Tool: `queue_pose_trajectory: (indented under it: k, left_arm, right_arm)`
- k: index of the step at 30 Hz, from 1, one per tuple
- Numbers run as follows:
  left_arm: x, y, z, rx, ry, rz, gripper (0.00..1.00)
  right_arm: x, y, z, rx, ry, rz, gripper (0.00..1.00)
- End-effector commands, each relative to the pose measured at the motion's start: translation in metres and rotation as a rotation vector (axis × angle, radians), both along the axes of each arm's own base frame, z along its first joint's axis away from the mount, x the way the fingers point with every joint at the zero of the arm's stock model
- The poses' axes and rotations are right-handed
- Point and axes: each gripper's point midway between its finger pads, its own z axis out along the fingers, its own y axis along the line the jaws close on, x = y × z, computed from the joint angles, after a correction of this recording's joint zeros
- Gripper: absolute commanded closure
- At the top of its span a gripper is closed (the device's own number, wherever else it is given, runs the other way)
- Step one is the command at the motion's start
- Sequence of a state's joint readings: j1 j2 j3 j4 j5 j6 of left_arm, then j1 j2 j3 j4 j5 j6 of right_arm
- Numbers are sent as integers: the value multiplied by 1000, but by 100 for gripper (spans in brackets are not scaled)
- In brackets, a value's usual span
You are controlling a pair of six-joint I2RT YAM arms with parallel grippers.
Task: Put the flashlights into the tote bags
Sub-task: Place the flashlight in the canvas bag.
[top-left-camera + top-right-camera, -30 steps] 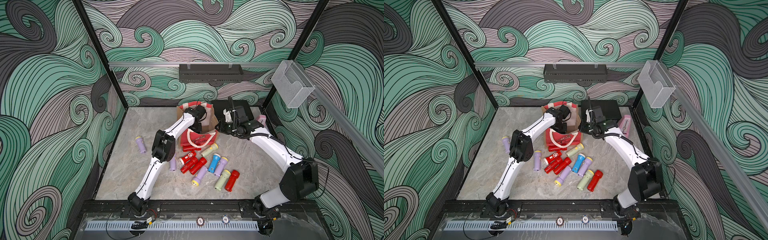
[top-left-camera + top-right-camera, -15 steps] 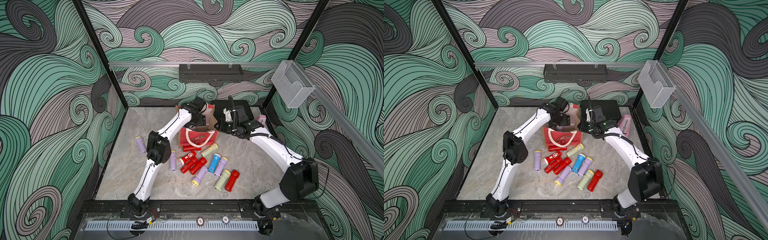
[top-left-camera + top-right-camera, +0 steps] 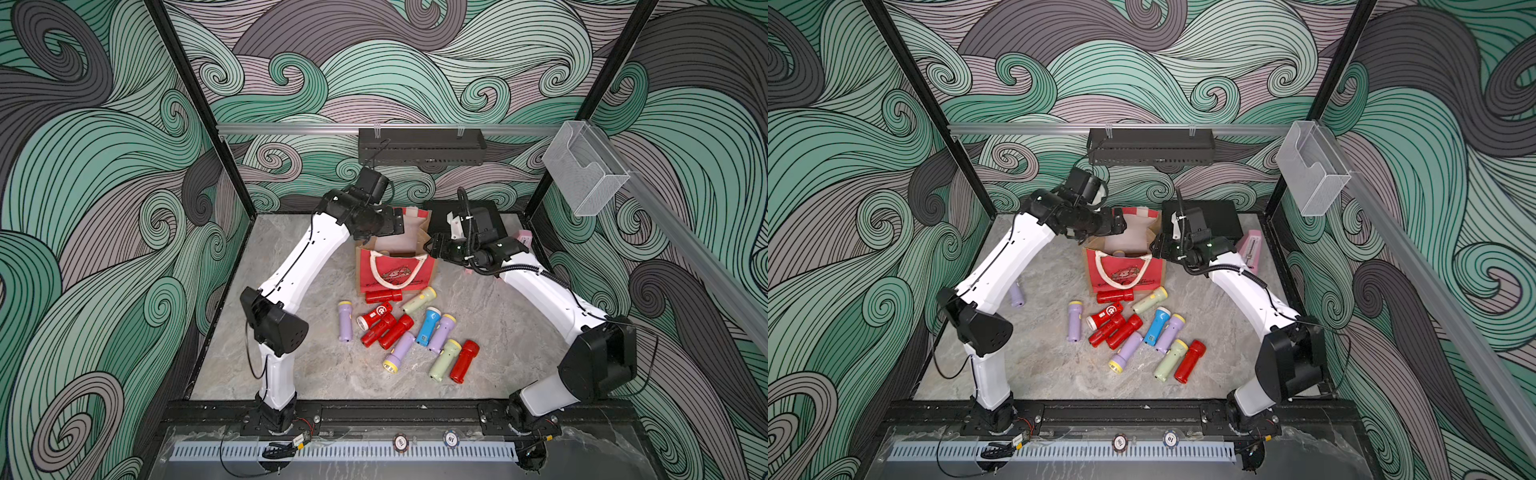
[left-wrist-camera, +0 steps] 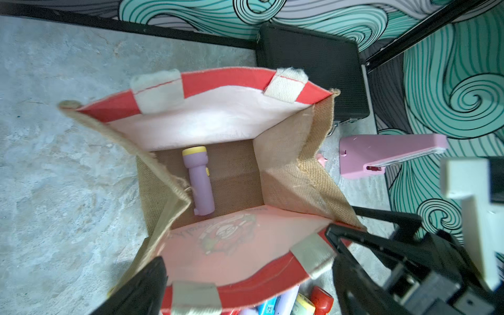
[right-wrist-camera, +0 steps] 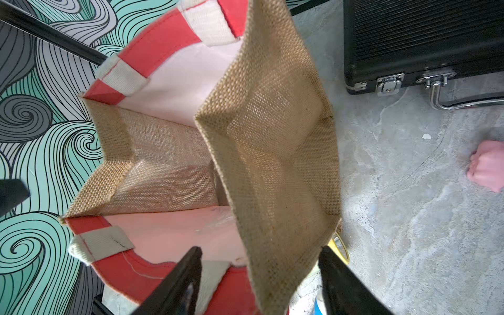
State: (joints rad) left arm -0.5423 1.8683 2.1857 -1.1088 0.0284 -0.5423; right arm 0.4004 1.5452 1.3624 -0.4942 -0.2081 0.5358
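The tote bag [image 3: 395, 270] stands open at the back of the table, red front toward me. One lilac flashlight [image 4: 199, 182] lies on its floor. My left gripper [image 3: 397, 224] hangs open above the bag's back left rim, empty [image 4: 245, 283]. At the bag's right side my right gripper [image 3: 432, 249] is open, its fingers either side of the tan side panel [image 5: 272, 152] without pinching it. Several flashlights lie loose in front of the bag, among them a red one [image 3: 382, 296], a blue one [image 3: 428, 326] and a pale green one [image 3: 444, 359].
A black hard case [image 3: 1221, 220] sits behind the bag at the back right, with a pink metronome [image 3: 1250, 249] beside it. Another lilac flashlight [image 3: 1016, 293] lies apart at the left, behind my left arm. Walls close in the table's sides and back.
My left gripper has opened and risen out of the bag toward its back left. The right gripper has opened at the bag's side.
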Motion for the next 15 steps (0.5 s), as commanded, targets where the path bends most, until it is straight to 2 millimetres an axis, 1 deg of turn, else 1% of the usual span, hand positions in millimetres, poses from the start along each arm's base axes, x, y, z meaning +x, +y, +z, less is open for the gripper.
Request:
queue_pose_trajectory:
  k: [1, 3, 4, 5, 7, 9, 10, 12, 14, 15]
  left_arm:
    - [-18, 45, 10, -10, 25, 42, 4]
    - [-24, 74, 10, -37, 43, 96, 4]
    - [-26, 88, 7, -40, 52, 123, 4]
    - [-28, 106, 2, -43, 69, 159, 4]
    - [-33, 134, -11, -49, 105, 212, 4]
    - [-37, 162, -25, -37, 137, 277, 4]
    - [-38, 172, -34, -28, 155, 300, 5]
    - [-40, 199, -56, -54, 210, 388, 5]
    - [-38, 214, -77, -85, 248, 433, 6]
    - [-38, 225, -87, -79, 264, 461, 6]
  right_arm:
    - [3, 1, 6, -10, -2, -8, 20]
    - [4, 1, 9, -15, -11, -2, 15]
    - [5, 1, 11, -15, -16, -1, 12]
    - [5, 2, 14, -15, -22, 4, 11]
    - [6, 3, 19, -16, -30, 7, 7]
    - [7, 4, 23, -20, -34, 10, 5]
    - [6, 4, 24, -23, -32, 13, 4]
    - [6, 4, 28, -34, -37, 15, 1]
    - [5, 5, 32, -52, -34, 19, 1]
    - [4, 5, 32, -62, -28, 23, 1]
